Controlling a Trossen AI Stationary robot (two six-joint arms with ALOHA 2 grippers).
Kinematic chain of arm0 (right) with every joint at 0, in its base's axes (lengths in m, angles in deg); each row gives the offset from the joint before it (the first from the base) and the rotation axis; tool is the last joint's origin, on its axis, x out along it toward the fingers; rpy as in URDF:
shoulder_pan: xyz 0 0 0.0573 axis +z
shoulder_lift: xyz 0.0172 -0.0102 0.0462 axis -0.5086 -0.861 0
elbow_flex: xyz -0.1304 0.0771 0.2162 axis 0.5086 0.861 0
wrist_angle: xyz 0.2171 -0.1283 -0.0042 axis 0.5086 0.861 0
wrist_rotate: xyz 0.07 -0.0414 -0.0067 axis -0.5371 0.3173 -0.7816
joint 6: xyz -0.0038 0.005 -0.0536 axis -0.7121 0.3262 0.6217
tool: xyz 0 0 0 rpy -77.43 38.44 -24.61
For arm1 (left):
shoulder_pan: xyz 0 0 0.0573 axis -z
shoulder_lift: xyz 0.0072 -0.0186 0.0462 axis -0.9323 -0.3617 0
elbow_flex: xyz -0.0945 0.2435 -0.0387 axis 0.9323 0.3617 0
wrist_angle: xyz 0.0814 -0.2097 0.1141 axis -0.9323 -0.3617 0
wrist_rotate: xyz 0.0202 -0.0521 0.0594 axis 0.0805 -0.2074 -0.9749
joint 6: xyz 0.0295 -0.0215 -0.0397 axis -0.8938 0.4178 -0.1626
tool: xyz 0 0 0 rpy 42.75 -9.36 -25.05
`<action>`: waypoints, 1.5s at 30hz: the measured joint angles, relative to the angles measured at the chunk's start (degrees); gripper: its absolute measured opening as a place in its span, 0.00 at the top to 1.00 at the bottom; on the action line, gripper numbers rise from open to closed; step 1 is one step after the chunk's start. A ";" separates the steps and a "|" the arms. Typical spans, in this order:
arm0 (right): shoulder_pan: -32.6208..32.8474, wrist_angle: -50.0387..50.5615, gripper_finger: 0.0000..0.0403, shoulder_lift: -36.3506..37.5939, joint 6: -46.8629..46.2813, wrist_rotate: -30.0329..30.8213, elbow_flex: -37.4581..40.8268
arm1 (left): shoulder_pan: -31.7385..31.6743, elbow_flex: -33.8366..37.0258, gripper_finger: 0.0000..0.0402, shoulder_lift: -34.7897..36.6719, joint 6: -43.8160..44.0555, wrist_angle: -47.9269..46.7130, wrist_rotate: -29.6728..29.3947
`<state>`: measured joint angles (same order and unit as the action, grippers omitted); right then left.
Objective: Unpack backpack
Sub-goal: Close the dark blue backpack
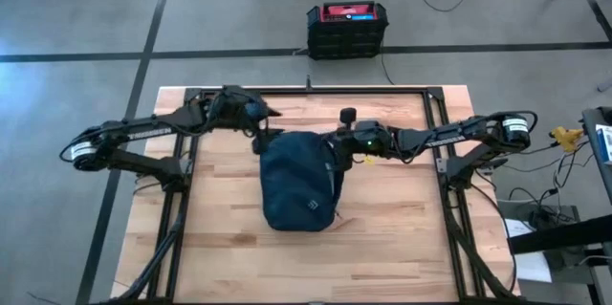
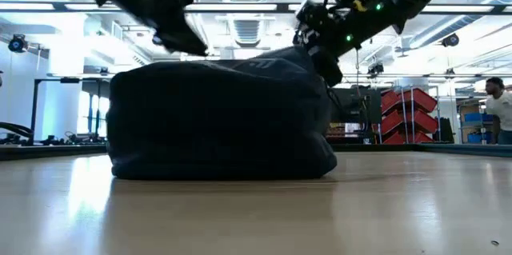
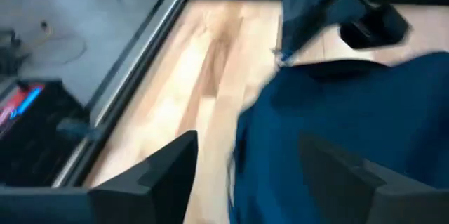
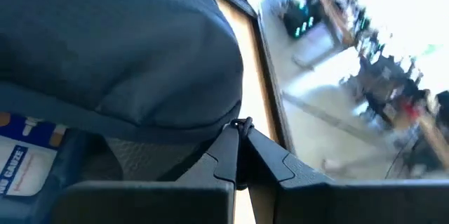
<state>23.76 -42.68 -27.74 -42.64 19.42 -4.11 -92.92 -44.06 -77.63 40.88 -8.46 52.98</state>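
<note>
High view puts the backpack [image 1: 298,183] at the centre of the frame, lying on the wooden table [image 1: 220,228] with its small white diamond logo facing up near its lower end. My left gripper [image 1: 260,125] sits at the bag's upper left corner, just above the fabric; in my left wrist view its fingers [image 3: 158,171] stand apart with navy cloth between and beyond them. My right gripper [image 1: 337,144] is at the bag's upper right edge, and my right wrist view shows its fingertips [image 4: 238,150] pressed together on the zipper pull [image 4: 243,126]. A white and blue box [image 4: 24,161] shows inside the bag's opening. A black crate with a red top [image 1: 347,28] stands on the floor beyond the table.
</note>
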 joint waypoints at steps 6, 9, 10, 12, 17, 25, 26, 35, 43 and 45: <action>1.68 1.04 1.00 0.11 0.47 0.30 -1.70 | -2.34 -8.39 0.38 -13.84 -5.58 4.72 12.73; 2.07 3.01 1.00 0.11 0.04 2.10 -2.07 | -2.81 -13.24 0.39 -20.83 -7.49 2.29 19.53; 2.08 3.47 1.00 0.11 0.03 3.03 -2.14 | -2.79 -15.12 0.40 -22.91 -8.16 0.87 21.80; 2.08 4.78 1.00 0.11 -0.44 4.56 -2.14 | -2.74 -18.81 0.40 -26.16 -9.63 -2.73 24.21; 2.92 6.82 1.00 0.20 -1.69 4.88 -2.14 | -2.92 -25.48 0.41 -32.60 -10.28 -8.80 27.38; 5.85 7.84 1.00 1.16 0.21 7.73 -2.14 | -3.39 -30.67 0.42 -38.26 -11.34 -15.66 29.65; 6.15 8.13 1.00 1.31 0.46 8.60 -2.14 | -3.42 -30.80 0.44 -38.29 -11.43 -15.76 29.74; 7.98 10.52 1.00 2.39 -1.07 11.22 -2.12 | -3.40 -30.93 0.95 -38.02 -14.76 -16.14 30.34; 8.47 21.07 1.00 4.21 -12.14 11.39 -2.17 | -3.65 -30.38 1.00 -35.28 -14.95 -16.32 26.98; 9.04 24.32 1.00 5.17 -14.62 12.69 -2.18 | -3.89 -30.08 1.00 -34.01 -15.25 -16.48 26.84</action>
<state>32.81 -18.36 -22.57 -57.26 32.12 -6.29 -96.82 -74.14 -111.63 25.63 -24.94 79.82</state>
